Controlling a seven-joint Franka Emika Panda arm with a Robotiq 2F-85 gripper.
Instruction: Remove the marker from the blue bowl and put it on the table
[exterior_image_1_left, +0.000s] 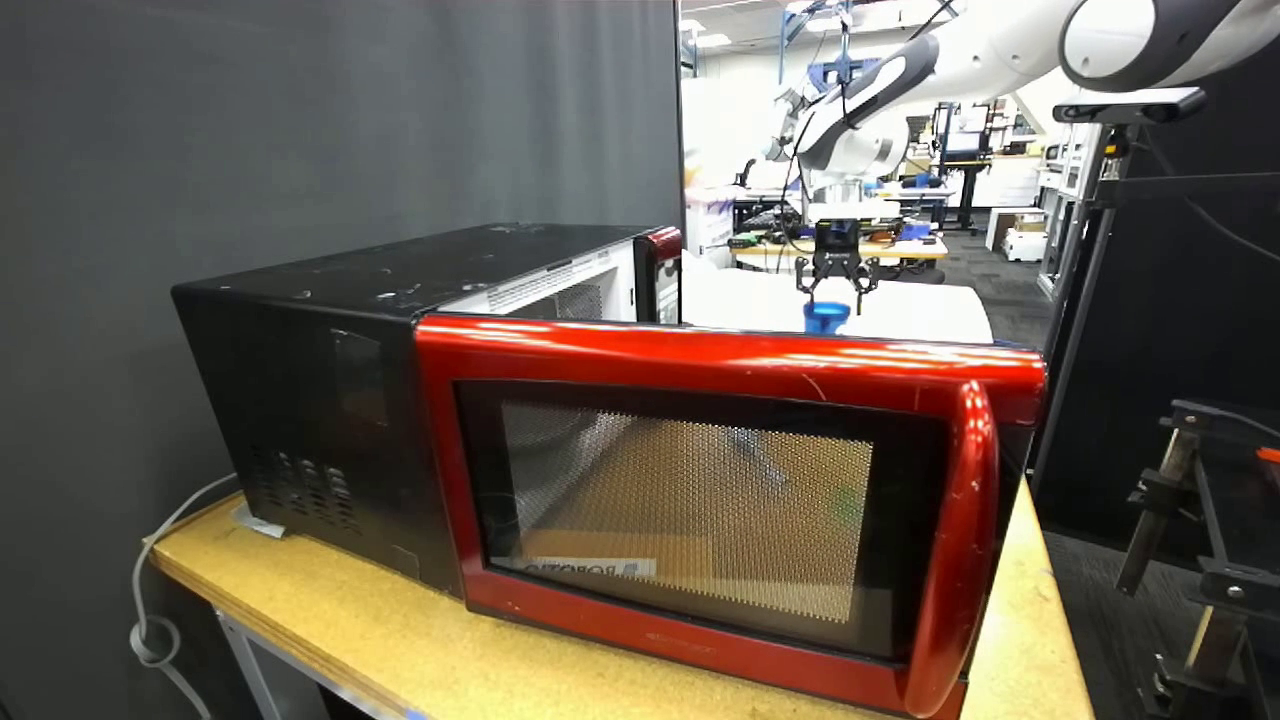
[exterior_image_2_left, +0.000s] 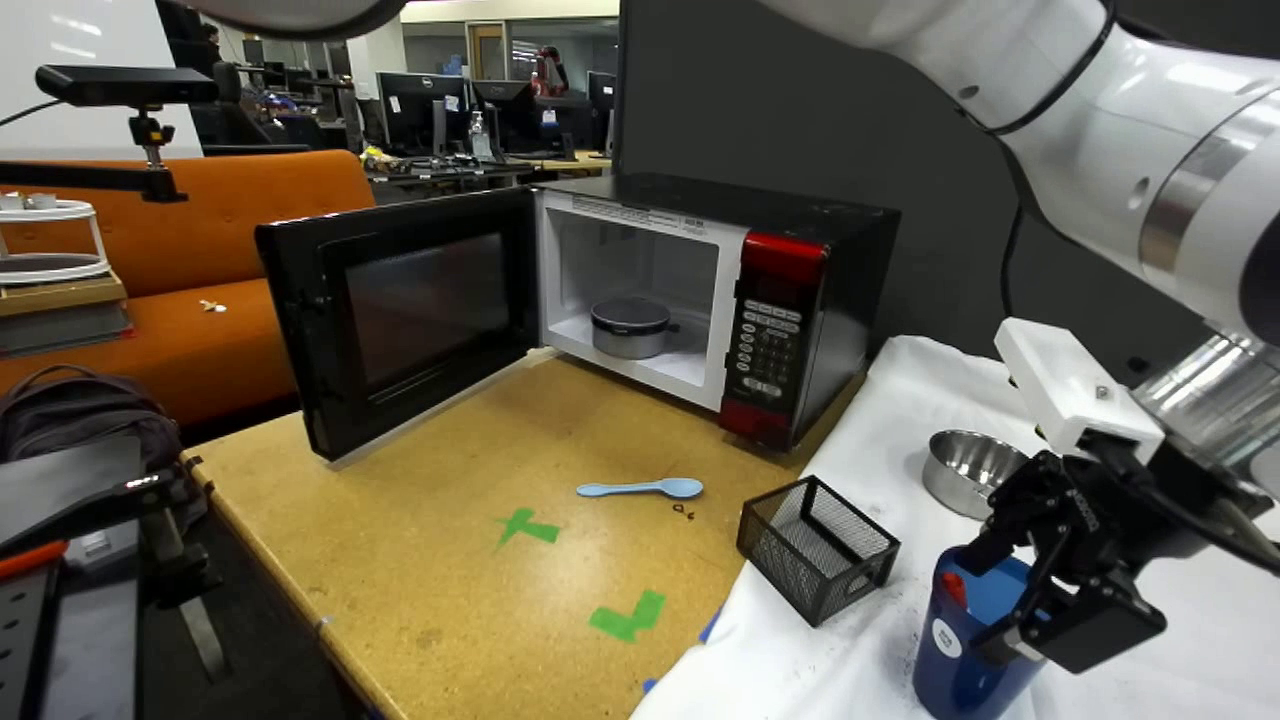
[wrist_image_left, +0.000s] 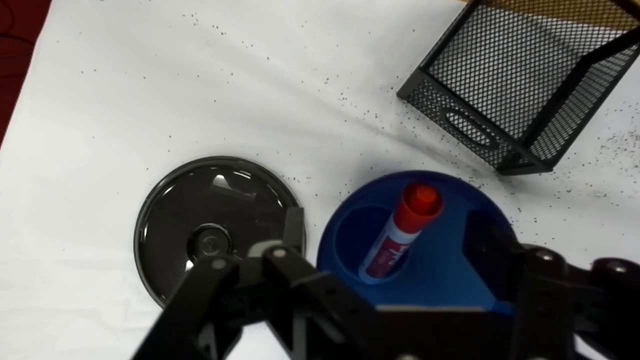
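Note:
The blue bowl (wrist_image_left: 450, 270) is a deep, cup-like container standing upright on the white-covered table (wrist_image_left: 100, 125). It shows in both exterior views (exterior_image_1_left: 826, 319) (exterior_image_2_left: 960, 655). The marker (wrist_image_left: 395, 240), with a red cap and a white and red body, leans inside it, cap up. Only its red cap (exterior_image_2_left: 954, 588) shows in an exterior view. My gripper (wrist_image_left: 387, 235) is open and empty, pointing down at the bowl. One finger is outside the rim, the other over the bowl's inside. The marker lies between them in the wrist view, not held. The gripper also shows in both exterior views (exterior_image_1_left: 836, 296) (exterior_image_2_left: 987, 607).
A black mesh basket (exterior_image_2_left: 818, 550) stands beside the bowl. A dark round lid (wrist_image_left: 215, 240) lies on its other side. A steel bowl (exterior_image_2_left: 970, 470) is nearby. A microwave (exterior_image_2_left: 850, 270) with its door open stands on the wooden bench, where a light-blue spoon (exterior_image_2_left: 640, 489) lies.

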